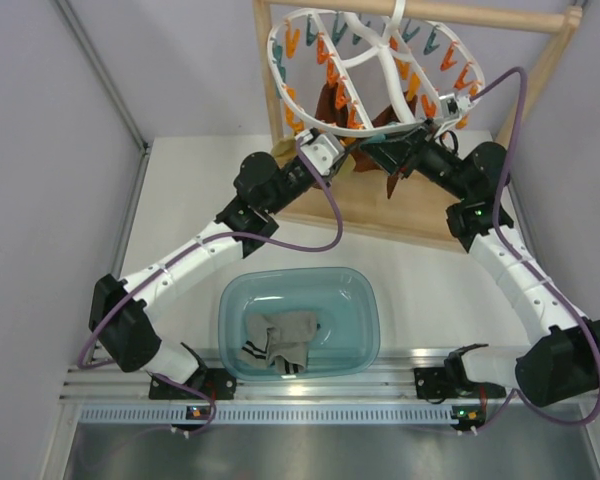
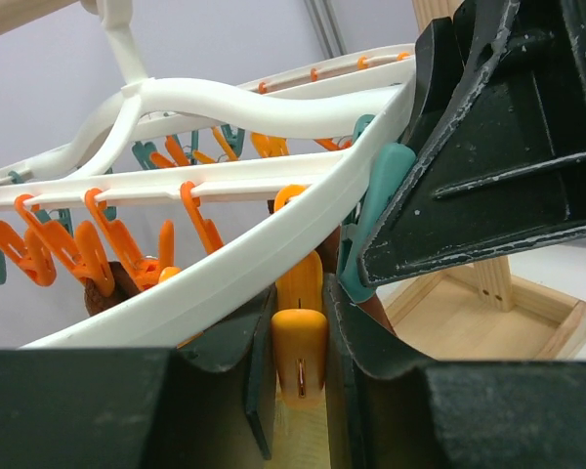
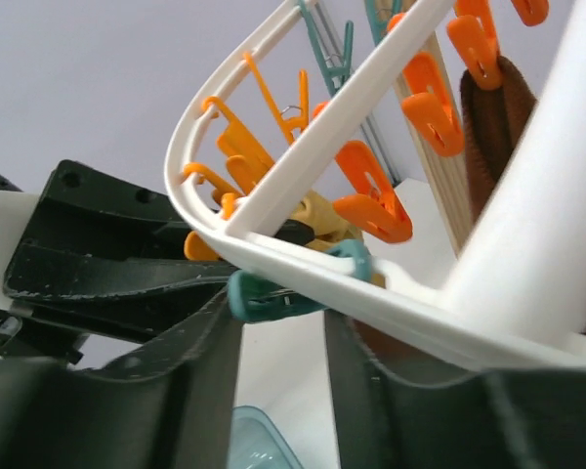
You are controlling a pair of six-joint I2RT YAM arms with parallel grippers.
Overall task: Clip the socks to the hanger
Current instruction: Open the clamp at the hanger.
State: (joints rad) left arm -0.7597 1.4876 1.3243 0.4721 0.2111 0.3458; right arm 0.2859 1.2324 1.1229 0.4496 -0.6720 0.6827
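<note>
Left tool (image 2: pixel 299 327) pinches one orange clip (image 2: pixel 300 360).

hanger (image 1: pixel 388 62) on rack (image 1: pixel 500 15) at back — socks (image 1: pixel 280 345) in tub (image 1: pixel 370 310), before it

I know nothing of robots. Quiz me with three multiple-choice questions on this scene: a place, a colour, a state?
1. Where do the grey socks lie? A in the teal basin; B on a shelf; C on a chair.
2. What colour is the hanger's ring? A black; B white; C red.
3. How is the left gripper? A wide open, empty; B gripping a cup; C shut on an orange clip.
Answers: 1 A, they sit crumpled inside it; 2 B, white plastic in every view; 3 C, the clip sits pinched between its fingers.
</note>
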